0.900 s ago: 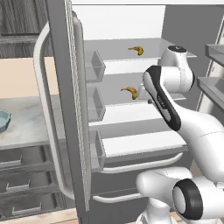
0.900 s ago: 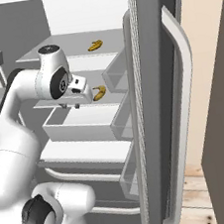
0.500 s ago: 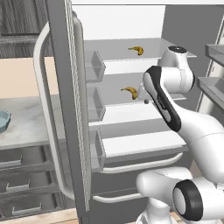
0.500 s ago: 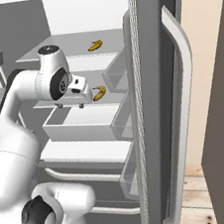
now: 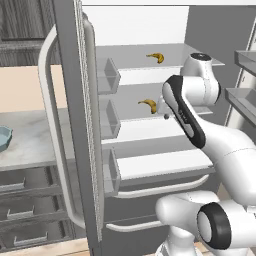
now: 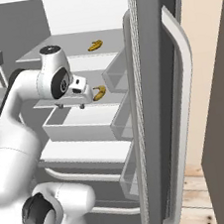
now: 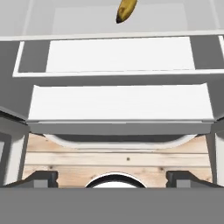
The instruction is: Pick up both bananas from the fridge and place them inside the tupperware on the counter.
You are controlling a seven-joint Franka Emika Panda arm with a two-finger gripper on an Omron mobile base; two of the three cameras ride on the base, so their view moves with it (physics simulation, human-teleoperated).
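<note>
From the left base view, the fridge [image 5: 75,125] stands open through the middle of the frame. One banana [image 5: 156,57] lies upper centre on the top shelf, and the lower banana [image 5: 148,104] rests mid-frame on the shelf below, just left of the gripper [image 5: 163,111]. The tupperware [image 5: 4,138] peeks in at the left edge on the counter [image 5: 30,145], still without fruit.

In the right base view the gripper [image 6: 69,105] sits left of centre, close beside the lower banana [image 6: 99,92], probably lined up for a reach. The arm has barely shifted from half a second earlier.

The hand view has dark fingertips [image 7: 41,178] wide apart at the bottom corners, holding nothing; they look to have opened since the earlier frames. A banana tip [image 7: 126,10] hangs at top centre.
</note>
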